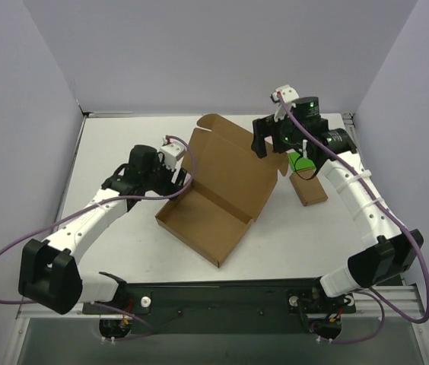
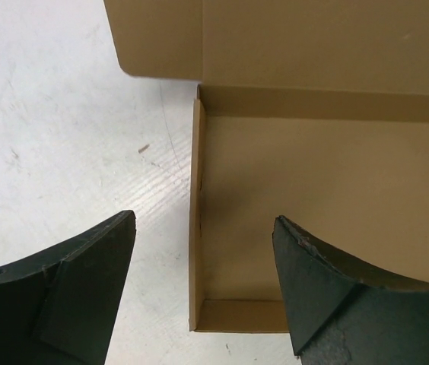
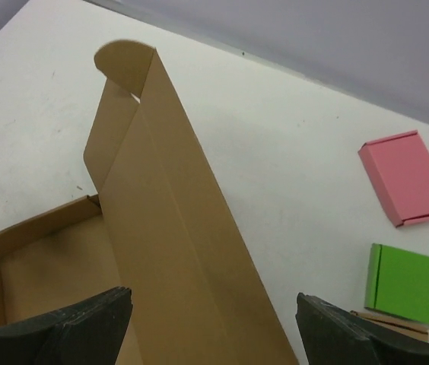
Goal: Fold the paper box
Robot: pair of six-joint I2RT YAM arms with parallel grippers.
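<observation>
Step in hand: closing the paper box [image 1: 222, 190]; lid [image 3: 169, 213] stands open. Left hand [image 2: 203, 220] and right hand [image 3: 214, 295] spread, gripping nothing. Next, probably: press lid down.

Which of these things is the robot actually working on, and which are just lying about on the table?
Part of the job:
- paper box

Just lying about:
- pink block
- green block
- small brown block
</observation>
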